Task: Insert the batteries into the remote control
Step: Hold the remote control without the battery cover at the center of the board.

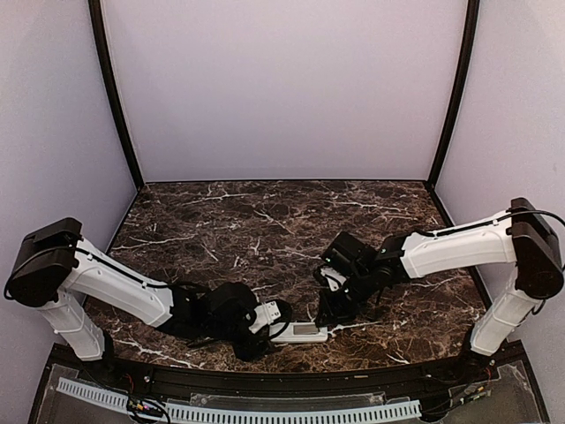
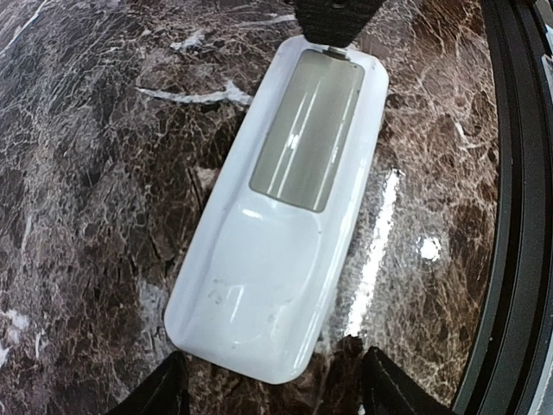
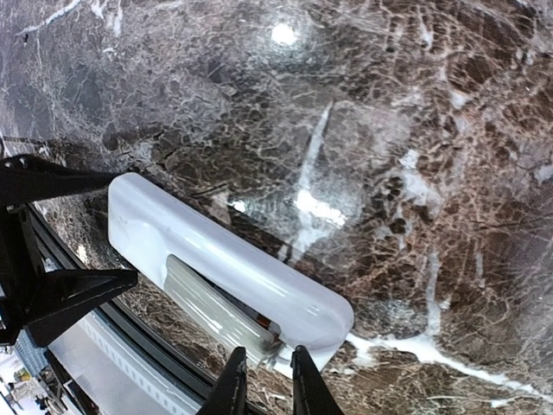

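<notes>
Black and wedge-shaped, the two fingers [image 2: 168, 391] of the left jaws stand wide apart on either side of the rounded end of the small, slim, white rectangular plastic remote control [image 2: 268, 294]. No contact with it shows. The remote control lies flat on the table, back upward, at the near edge between the two arms. Its shell is glossy and smooth and swells into a soft hump at the end nearest the left arm. A flat, grey, slightly translucent rectangular panel [image 2: 307, 130] with rounded corners sits slightly raised over the other half. Faint moulded marks on the hump are too small to read.

The thin dark fingers [image 3: 232, 385] of the right jaws are nearly together, with a slim gap between them and their tips at the panel end of the remote control. Whether they pinch its lip I cannot tell.

The polished dark brown marble-patterned table [image 1: 265, 221], veined in white, mirrors the lights. The white-shelled left arm [image 1: 115, 283] reaches in low and nearly level from the left. The white-shelled right arm [image 1: 450, 252] stretches in from the right, its black wrist dipping steeply. Pale lilac walls [image 1: 282, 88] enclose the table.
</notes>
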Robot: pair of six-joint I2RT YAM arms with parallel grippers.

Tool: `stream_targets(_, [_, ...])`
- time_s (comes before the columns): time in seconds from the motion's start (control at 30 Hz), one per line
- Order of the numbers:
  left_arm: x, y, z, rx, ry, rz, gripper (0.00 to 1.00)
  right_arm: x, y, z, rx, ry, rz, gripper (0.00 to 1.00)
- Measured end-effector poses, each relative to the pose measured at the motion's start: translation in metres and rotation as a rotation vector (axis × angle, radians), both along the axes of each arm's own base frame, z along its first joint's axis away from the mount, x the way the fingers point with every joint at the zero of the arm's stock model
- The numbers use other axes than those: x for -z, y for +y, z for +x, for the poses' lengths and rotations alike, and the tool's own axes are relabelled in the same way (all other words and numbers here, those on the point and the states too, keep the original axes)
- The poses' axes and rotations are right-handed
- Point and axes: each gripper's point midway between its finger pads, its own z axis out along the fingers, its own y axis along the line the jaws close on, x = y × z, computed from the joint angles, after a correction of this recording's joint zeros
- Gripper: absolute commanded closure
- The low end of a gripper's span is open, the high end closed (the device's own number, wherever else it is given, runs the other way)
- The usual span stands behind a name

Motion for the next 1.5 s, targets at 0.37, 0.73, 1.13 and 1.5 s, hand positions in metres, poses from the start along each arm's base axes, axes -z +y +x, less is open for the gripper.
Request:
stream_targets(0.37, [-0.001, 0.008, 0.024, 0.012, -0.011, -0.003, 0.25, -0.028, -0.019, 0.012, 0.021, -0.049, 0.012, 0.81])
stream_targets(0.73, [0.001, -0.006, 0.028, 0.117, -0.037, -0.018, 0.27, -0.030, -0.032, 0.012, 0.019, -0.069, 0.028, 0.81])
stream_targets(1.13, [-0.001, -0.019, 0.020, 0.201, 0.008, -0.066, 0.34, -0.029, -0.035, 0.007, 0.016, -0.064, 0.051, 0.81])
stream_targets(1.5, [-0.001, -0.027, -0.002, 0.239, 0.024, -0.075, 0.42, -0.023, -0.024, -0.006, 0.018, -0.018, 0.087, 0.79])
